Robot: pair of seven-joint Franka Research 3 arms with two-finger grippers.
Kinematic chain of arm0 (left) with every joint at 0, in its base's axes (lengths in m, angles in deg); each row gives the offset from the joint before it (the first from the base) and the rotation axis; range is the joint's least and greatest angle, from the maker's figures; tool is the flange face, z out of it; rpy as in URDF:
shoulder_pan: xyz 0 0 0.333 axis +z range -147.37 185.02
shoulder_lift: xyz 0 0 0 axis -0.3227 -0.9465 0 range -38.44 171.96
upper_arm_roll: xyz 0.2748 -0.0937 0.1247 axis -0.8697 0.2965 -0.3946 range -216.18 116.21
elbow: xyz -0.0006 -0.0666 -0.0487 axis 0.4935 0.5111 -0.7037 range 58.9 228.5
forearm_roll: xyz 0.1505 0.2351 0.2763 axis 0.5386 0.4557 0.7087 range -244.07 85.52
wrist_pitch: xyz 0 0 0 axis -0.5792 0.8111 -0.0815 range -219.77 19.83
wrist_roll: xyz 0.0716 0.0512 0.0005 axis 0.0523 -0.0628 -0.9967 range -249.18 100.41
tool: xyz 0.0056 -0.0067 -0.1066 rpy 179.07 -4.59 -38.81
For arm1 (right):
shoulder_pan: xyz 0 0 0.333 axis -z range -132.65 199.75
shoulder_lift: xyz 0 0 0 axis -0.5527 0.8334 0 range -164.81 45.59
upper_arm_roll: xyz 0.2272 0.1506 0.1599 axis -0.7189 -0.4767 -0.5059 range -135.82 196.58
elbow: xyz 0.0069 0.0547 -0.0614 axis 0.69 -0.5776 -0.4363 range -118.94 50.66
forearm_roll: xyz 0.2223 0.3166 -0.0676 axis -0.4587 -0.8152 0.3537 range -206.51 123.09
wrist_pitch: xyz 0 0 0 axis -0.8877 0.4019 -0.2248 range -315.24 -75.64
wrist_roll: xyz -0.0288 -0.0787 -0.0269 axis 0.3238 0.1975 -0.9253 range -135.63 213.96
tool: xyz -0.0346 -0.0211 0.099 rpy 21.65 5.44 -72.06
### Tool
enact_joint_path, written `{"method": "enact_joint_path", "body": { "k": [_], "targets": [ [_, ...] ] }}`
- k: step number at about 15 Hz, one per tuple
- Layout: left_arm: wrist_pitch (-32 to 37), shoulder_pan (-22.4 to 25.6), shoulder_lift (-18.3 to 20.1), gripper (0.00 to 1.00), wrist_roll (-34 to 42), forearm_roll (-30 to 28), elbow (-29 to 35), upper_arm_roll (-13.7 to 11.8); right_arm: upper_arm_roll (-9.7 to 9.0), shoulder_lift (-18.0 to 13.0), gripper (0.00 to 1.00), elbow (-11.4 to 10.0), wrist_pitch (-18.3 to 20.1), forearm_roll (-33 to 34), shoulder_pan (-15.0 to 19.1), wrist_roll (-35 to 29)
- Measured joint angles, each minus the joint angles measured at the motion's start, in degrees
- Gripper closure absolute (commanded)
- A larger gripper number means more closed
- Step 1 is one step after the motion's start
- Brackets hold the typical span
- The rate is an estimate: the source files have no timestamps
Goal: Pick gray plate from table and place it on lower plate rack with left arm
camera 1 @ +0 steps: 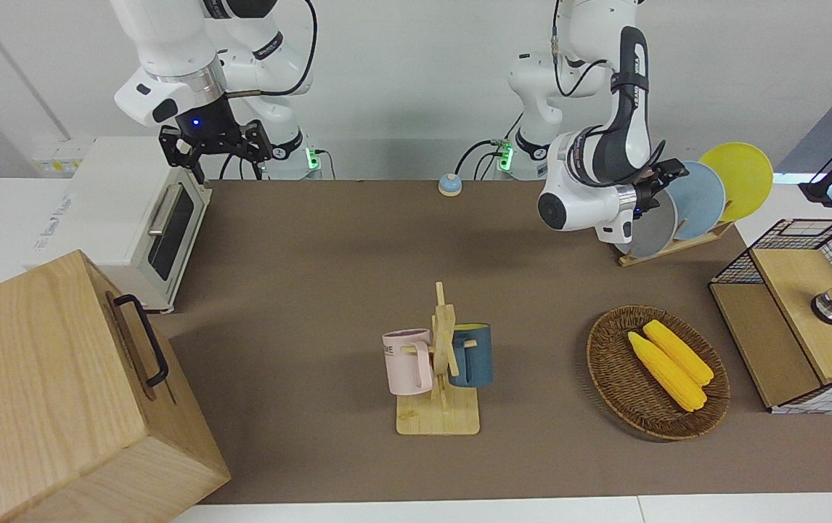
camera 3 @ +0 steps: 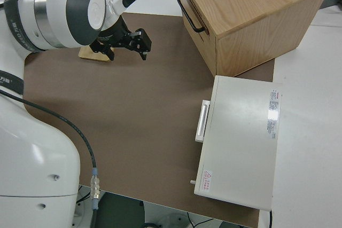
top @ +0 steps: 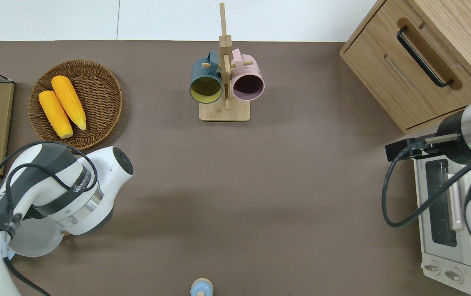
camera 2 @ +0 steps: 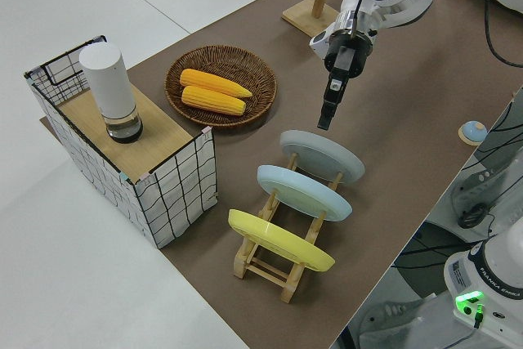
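I see a wooden mug stand [camera 1: 439, 378] mid-table with a pink mug [camera 1: 409, 361] and a dark blue mug [camera 1: 472, 354] hung on it. Toward the left arm's end sits a wicker basket [camera 1: 616, 378] holding two corn cobs [camera 1: 670, 363], beside a wire crate [camera 1: 801, 319] with a white cylinder [camera 2: 110, 87] on top. A light-blue plate [camera 2: 302, 191] and yellow plate [camera 2: 278, 240] stand racked. At the right arm's end I have a toaster oven [camera 1: 136, 218] and wooden cabinet [camera 1: 60, 392]. A small blue knob [camera 1: 449, 184] lies nearest the robots.

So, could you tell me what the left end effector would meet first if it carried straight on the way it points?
Probably the gray plate in the lower plate rack: the left end effector points nearly sideways toward it, though depth is uncertain.
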Motion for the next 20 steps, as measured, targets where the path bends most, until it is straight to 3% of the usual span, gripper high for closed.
{"method": "enact_joint_path", "body": {
  "k": [4,8,13,20],
  "targets": [
    [0.64,-0.06,0.11,0.00,5.06,-5.49,-7.63,2.08,0.00,0.00,0.017,0.00,0.00,0.00,0.00,0.00],
    [0.76,-0.08,0.23,0.00,6.65,-14.55,-14.49,3.13,0.00,0.00,0.017,0.00,0.00,0.00,0.00,0.00],
    [-1.21,-0.06,0.26,0.00,10.11,-30.25,-23.88,3.09,0.00,0.00,0.017,0.00,0.00,0.00,0.00,0.00],
    [-5.84,0.53,0.33,0.00,18.16,-45.62,-30.30,1.39,0.00,0.00,0.017,0.00,0.00,0.00,0.00,0.00]
  ]
}}
